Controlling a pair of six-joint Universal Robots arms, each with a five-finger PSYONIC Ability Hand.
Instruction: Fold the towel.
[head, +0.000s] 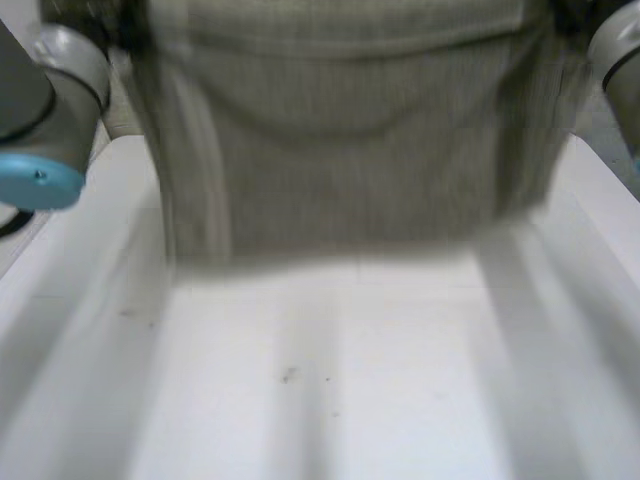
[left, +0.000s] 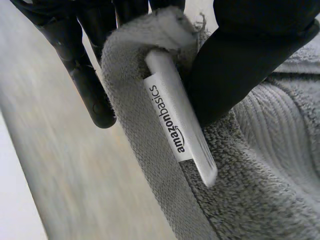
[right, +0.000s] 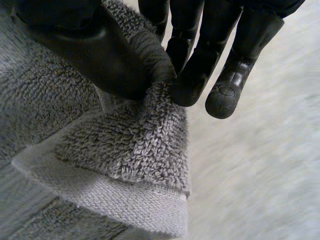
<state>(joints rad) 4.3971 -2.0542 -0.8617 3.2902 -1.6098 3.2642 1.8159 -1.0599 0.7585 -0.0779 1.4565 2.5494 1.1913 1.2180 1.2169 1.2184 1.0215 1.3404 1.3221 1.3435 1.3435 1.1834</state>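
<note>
A grey towel (head: 340, 140) hangs lifted above the white table (head: 330, 380), spread between the two arms with its lower edge free. In the left wrist view my left hand (left: 240, 65) pinches a towel corner (left: 135, 55) between thumb and fingers, right beside its white label (left: 175, 120). In the right wrist view my right hand (right: 100, 55) pinches another corner of the towel (right: 135, 140) between thumb and fingers, and that corner hangs folded below the fingertips.
The left arm's grey joint with its light-blue cap (head: 40, 180) stands beside the towel's left edge. The right arm's joint (head: 620, 50) sits at the towel's right edge. Bare white table lies below the hanging towel.
</note>
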